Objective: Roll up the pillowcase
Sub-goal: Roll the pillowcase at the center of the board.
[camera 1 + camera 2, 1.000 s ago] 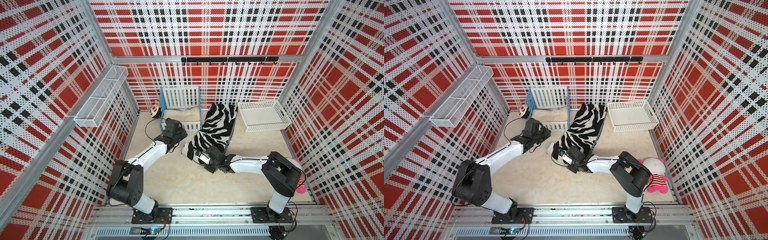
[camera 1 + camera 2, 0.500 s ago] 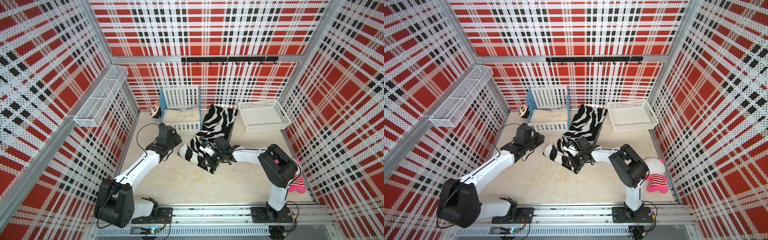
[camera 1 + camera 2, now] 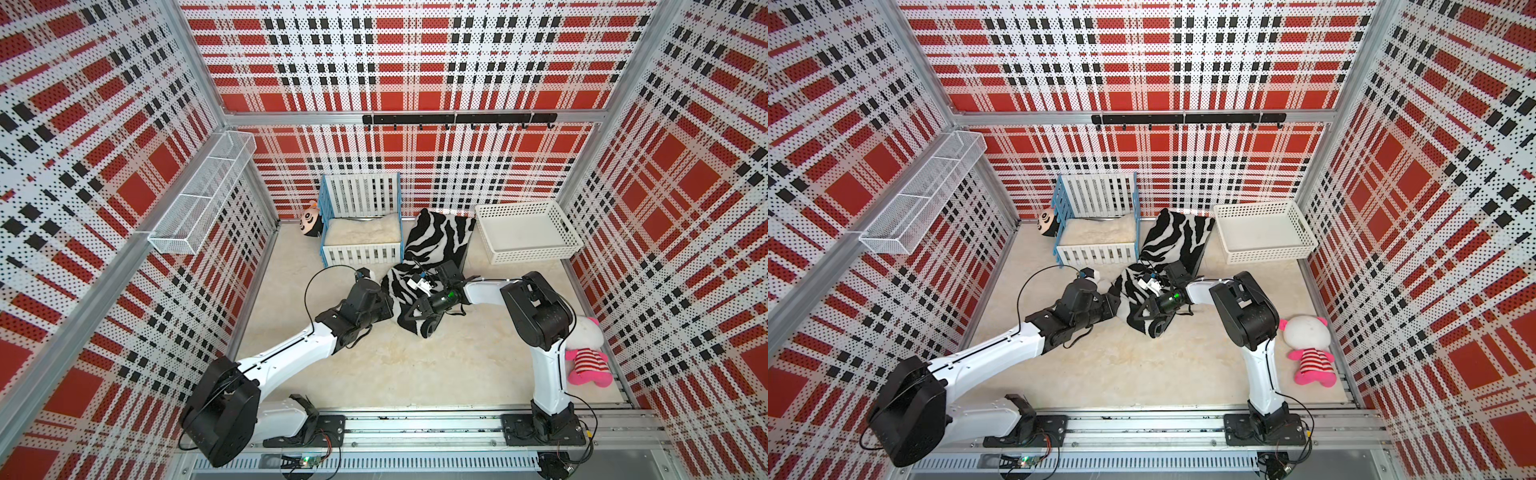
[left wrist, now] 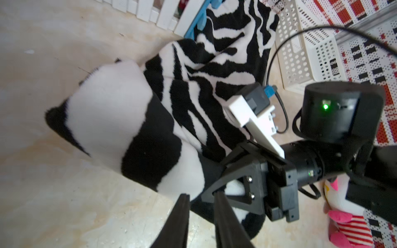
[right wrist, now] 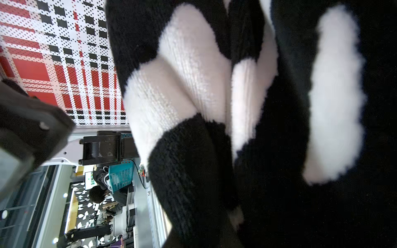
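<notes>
**Right tool [image 3: 420, 319] clenched on the pillowcase [image 3: 440, 237]; left tool [image 4: 200, 196] parted at its edge**

Right tool's black angular jaws are clamped on a thick bunched fold of the pillowcase. In the right wrist view, deep-piled black and white plush fills about the right two thirds of the frame, and the knitted backing shows through where the pile stretches.

Left tool's two slim, tapering black fingers [image 4: 182, 214] stand slightly apart. Pale table shows in the gap between them. Their tips sit at the left side of the rolled part and nothing is gripped.

The pillowcase lies around the middle of the table [image 3: 395, 365], a smooth cream surface with marbled mottling. Its far part spreads flat with the zebra stripes up. It runs toward the far wall between a white slatted crib with blue posts [image 3: 361, 253] on the left and a white perforated plastic basket [image 3: 536, 255] on the right. Its near part is gathered into a fat, soft, rounded roll between the two tools.

A cream fluffy cushion [image 3: 361, 228] fills the crib. A pink-and-white striped plush toy [image 3: 586, 361] lies at the table's right edge, well apart from the cloth.
</notes>
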Robot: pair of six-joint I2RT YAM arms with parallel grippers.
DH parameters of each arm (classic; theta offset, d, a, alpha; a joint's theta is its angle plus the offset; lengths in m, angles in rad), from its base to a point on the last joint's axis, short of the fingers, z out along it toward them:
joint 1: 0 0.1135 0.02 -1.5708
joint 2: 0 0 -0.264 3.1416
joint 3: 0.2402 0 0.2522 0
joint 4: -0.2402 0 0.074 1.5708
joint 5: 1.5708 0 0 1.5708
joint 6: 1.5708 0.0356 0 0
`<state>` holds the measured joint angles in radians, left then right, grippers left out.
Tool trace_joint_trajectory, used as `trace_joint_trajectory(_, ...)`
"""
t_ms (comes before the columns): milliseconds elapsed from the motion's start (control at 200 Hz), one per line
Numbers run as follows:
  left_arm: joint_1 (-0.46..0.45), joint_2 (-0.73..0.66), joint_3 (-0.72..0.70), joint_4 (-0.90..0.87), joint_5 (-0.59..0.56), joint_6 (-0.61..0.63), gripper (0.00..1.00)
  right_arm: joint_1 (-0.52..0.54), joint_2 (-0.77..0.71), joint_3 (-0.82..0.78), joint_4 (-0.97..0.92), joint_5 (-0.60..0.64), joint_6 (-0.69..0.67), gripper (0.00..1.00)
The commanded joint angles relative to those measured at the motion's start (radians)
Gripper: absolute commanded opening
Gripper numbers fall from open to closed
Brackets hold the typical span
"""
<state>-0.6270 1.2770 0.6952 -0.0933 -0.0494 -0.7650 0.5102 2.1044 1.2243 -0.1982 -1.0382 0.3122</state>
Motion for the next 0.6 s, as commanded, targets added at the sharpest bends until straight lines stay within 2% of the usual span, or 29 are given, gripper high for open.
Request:
trace_joint_trajectory(0,-0.001,0.037,-0.015,0.092,-0.035,0.019,0.26,-0.009,0.016,0.005,-0.053,0.033,0.005,0.06)
trace_joint_trajectory(175,0.017,0.173,0.044,0.137,-0.057,0.020,0.25,-0.007,-0.010,-0.016,-0.052,0.073,-0.004,0.14)
trace_joint_trajectory(331,0.037,0.290,0.089,0.151,-0.030,0.018,0.23,-0.007,-0.035,-0.023,-0.058,0.115,-0.010,0.27)
trace_joint_trajectory(546,0.050,0.401,0.118,0.147,-0.010,0.001,0.22,-0.006,-0.134,-0.052,-0.048,0.235,-0.017,0.48)
trace_joint_trajectory(571,0.050,0.407,0.121,0.147,-0.008,0.000,0.22,-0.006,-0.157,-0.058,-0.050,0.261,-0.024,0.61)
trace_joint_trajectory(596,0.051,0.410,0.122,0.147,-0.006,0.000,0.22,-0.006,-0.179,-0.065,-0.051,0.289,-0.030,0.64)
